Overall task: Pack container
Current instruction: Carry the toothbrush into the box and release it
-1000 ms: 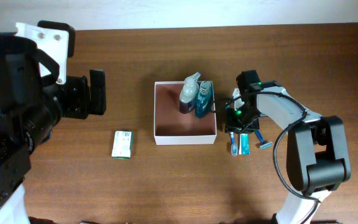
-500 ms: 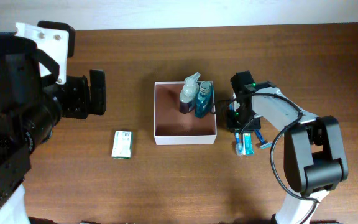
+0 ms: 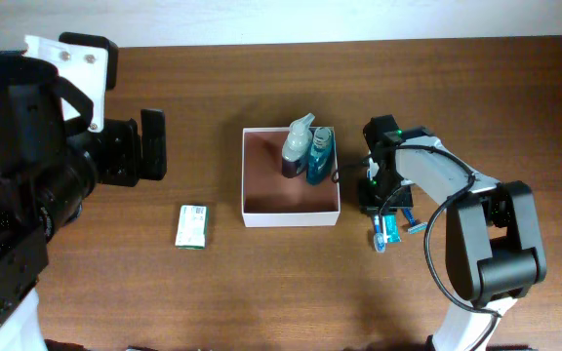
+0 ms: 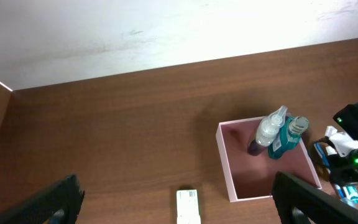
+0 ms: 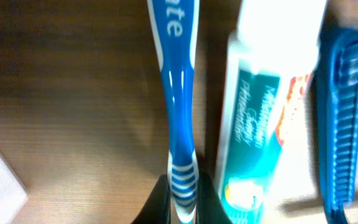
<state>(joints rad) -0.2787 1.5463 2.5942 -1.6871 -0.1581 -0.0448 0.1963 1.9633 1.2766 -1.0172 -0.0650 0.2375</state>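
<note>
One toothbrush (image 5: 180,112) lies against the shut right jaws beside container (image 3: 291,216); left jaws gape.

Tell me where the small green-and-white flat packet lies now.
In the overhead view the packet lies on the wooden table, left of the square white-walled container, apart from it.

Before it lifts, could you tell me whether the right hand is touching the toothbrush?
Touching: the right wrist view shows the right hand's shut fingertips against the toothbrush.
</note>
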